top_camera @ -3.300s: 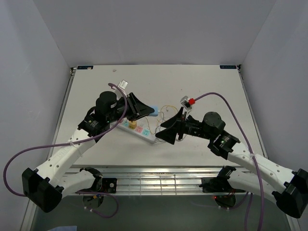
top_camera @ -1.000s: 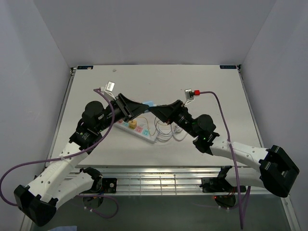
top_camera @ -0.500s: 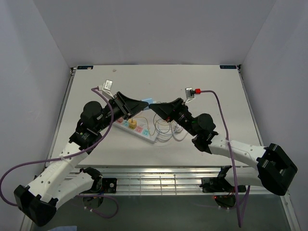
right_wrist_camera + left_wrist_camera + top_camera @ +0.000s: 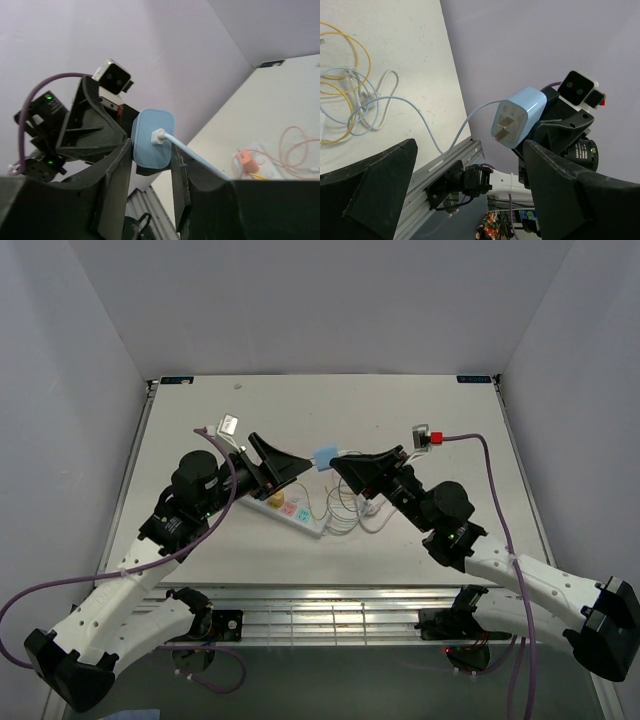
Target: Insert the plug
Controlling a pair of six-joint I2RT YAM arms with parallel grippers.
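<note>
Right gripper (image 4: pixel 338 462) is clamped on the plug (image 4: pixel 323 458), a light-blue block, and holds it in the air above the table (image 4: pixel 420 410). In the right wrist view the plug (image 4: pixel 153 138) sits squeezed between the two fingers (image 4: pixel 117 172), its back face to the camera. Its cord (image 4: pixel 195 152) leaves the middle of that face and runs down towards the table.

Left gripper (image 4: pixel 298 466) is spread wide, with nothing between its fingers. It points at the plug from the other side — tips near it, not touching. In the left wrist view the plug (image 4: pixel 520 116) hangs just past the gap between the two fingers (image 4: pixel 380 185). Two flat metal prongs face the camera, tilted slightly. The cord (image 4: pixel 465 117) trails off its rear to a coil of wires (image 4: pixel 345 95), yellow and pale, on the table.

Power strip (image 4: pixel 298 514) lies flat on the table below and to the near side of the two grippers. It is white, set at an angle, and has a yellow and a pink patch on top. The coil of wires (image 4: pixel 345 505) rests just beside its right end. The plug is well above the power strip — not in any socket.
</note>
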